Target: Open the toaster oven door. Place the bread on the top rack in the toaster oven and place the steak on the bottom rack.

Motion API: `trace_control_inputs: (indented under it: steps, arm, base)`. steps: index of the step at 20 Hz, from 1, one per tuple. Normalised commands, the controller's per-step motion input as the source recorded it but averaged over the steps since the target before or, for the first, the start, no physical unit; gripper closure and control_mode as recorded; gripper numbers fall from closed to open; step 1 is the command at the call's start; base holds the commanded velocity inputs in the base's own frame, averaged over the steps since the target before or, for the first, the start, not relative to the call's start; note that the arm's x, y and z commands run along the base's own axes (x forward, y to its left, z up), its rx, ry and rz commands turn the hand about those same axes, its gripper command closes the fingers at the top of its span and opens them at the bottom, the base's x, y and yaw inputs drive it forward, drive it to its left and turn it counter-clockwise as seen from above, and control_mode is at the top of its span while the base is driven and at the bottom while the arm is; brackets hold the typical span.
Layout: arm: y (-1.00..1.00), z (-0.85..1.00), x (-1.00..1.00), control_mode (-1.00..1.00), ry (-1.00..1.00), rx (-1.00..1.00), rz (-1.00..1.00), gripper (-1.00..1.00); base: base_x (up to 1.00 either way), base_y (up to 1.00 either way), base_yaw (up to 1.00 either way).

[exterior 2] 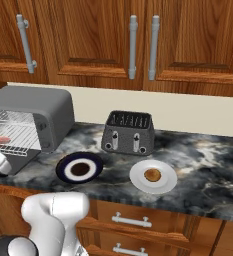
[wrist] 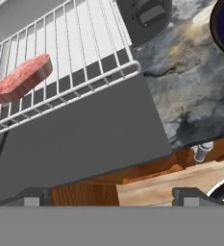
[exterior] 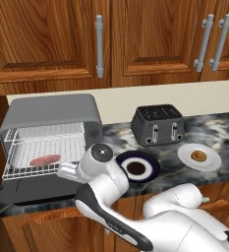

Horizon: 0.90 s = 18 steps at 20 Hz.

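steak: pink-red raw slab laid on pulled-out white wire bottom rack | gripper: jaws apart, empty | risk: rack nudged, slab dislodged

Matt light-grey metal-looking shell on the toaster oven; thin white wire on the bottom rack. Dark polished marble-like counter. Glossy reddish wood on the cabinets, brushed-metal handles. Smooth white plate.

Steak on pulled-out bottom rack, bread well apart.
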Motion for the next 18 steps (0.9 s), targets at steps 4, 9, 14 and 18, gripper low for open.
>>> trace_control_inputs:
  steps: [4, 9, 14, 18]
  arm:
    - [0.0, 0.0, 0.18, -1.0, 0.09, 0.19, -0.08, -1.0]
    - [0.05, 0.0, 0.11, -1.0, 0.21, 0.12, 0.0, -1.0]
    - [0.24, 0.0, 0.08, -1.0, 0.14, 0.01, 0.0, -1.0]
    - [0.35, 0.0, 0.0, -1.0, 0.05, -0.01, 0.01, -1.0]
  base:
    - [0.0, 0.0, 0.0]
    - [0.0, 0.0, 0.0]
    - [0.0, 0.0, 0.0]
    - [0.0, 0.0, 0.0]
